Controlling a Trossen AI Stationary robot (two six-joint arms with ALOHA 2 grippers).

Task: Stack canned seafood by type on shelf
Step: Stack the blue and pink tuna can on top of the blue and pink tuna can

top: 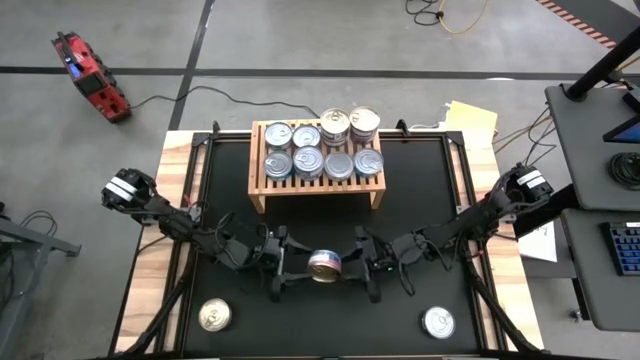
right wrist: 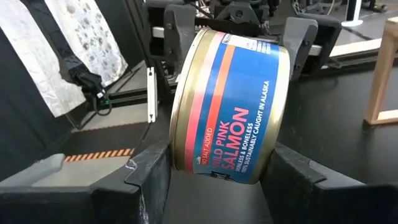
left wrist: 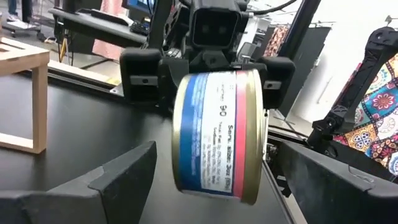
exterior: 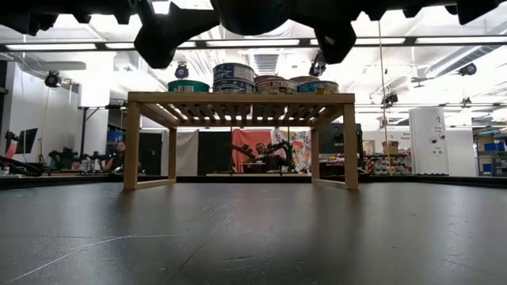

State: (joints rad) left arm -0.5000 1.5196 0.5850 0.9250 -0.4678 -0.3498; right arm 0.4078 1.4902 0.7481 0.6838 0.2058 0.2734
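Note:
A blue-and-pink labelled salmon can [top: 325, 265] hangs above the middle of the black mat, between my two grippers, which face each other. My right gripper [top: 358, 266] is shut on it. My left gripper [top: 292, 268] is open; its fingers [left wrist: 127, 177] stand on either side of the can [left wrist: 217, 130] with gaps showing. The wooden shelf [top: 258, 190] stands at the far middle on its short legs. Several cans [top: 322, 147] rest on its slatted top, two of them stacked pairs at the far right. My right gripper pinches the can between its two fingers, one on the gold-rimmed flat end [right wrist: 177, 146] and one on the other flat end [right wrist: 278, 146]. The fingers come in level from the table's right. The can is lifted clear of the mat, lying on its side and a little tilted.
Two loose cans stand on the mat near the front edge, one at the left [top: 215, 316] and one at the right [top: 438, 321]. In the low view the shelf [exterior: 238, 99] has open space under it.

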